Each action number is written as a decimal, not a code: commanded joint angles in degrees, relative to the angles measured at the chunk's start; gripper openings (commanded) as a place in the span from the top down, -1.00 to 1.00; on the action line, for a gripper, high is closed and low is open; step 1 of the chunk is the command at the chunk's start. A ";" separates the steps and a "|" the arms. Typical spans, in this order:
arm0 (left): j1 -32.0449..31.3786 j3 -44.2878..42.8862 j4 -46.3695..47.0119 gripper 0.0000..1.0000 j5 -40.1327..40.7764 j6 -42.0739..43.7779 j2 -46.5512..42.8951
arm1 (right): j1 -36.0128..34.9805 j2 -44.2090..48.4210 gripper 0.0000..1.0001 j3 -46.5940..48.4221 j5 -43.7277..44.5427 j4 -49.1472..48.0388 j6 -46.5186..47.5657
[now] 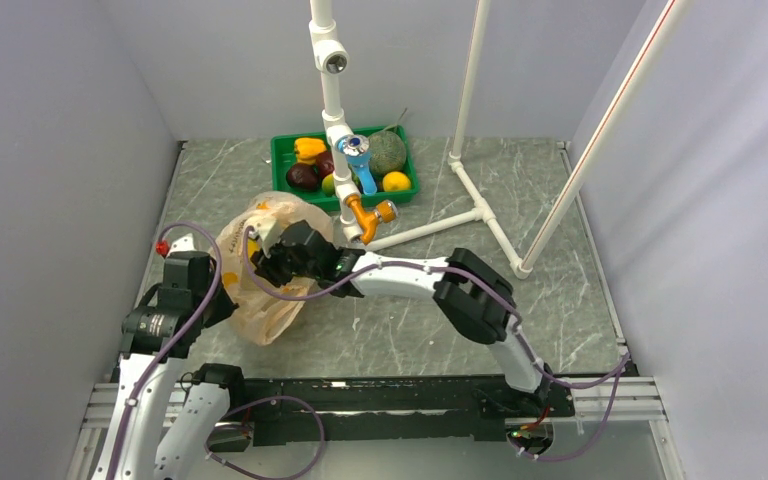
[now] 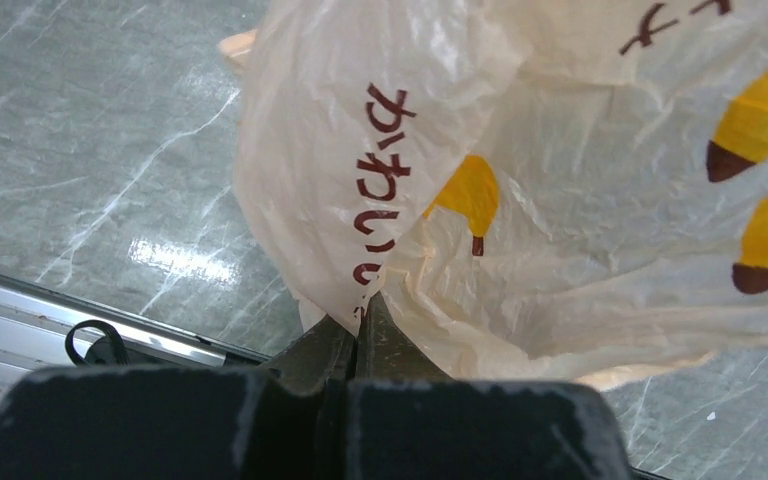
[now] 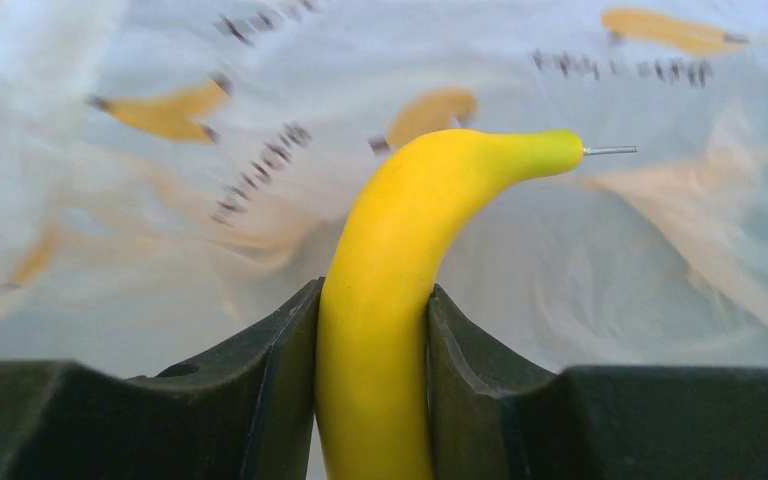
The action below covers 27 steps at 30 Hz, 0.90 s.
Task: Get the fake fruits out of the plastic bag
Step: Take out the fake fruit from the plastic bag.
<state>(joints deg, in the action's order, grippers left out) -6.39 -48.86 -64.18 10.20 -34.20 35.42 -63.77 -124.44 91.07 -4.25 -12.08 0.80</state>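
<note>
- Plastic bag (image 1: 272, 312): near tabletop's left edge, midway along it.
- Left tool (image 2: 358, 322): clenched on a bag fold.
- Right tool (image 3: 375, 330): inside bag, gripping yellow fake banana (image 3: 400, 230) between fingers.

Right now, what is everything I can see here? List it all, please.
bag: one, peach-beige with banana prints, left of the table's middle
banana: one, yellow, inside the bag
tray: one, green, far middle of the table
melon: one, grey-green, right part of the tray
pepper: one, yellow-orange, tray's far left corner
dark fruits: two, maroon, left part of the tray
round fruit: one, yellow-orange, tray's near right corner
pipe frame: one, white, standing over the tray and far table
table: one, grey marbled, under everything
left gripper: one, black, shut on the bag's edge
right gripper: one, black, in the bag, shut on the banana
</note>
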 commanded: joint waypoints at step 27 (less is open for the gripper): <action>-0.64 4.09 10.92 1.00 5.78 -1.64 -8.59 | -0.49 20.27 1.00 -12.70 -9.19 -6.31 -33.80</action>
<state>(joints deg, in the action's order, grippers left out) -6.90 -44.69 -54.28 11.46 -34.02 29.93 -63.26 -112.05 85.06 -9.65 -15.79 -35.05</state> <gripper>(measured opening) 0.010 0.400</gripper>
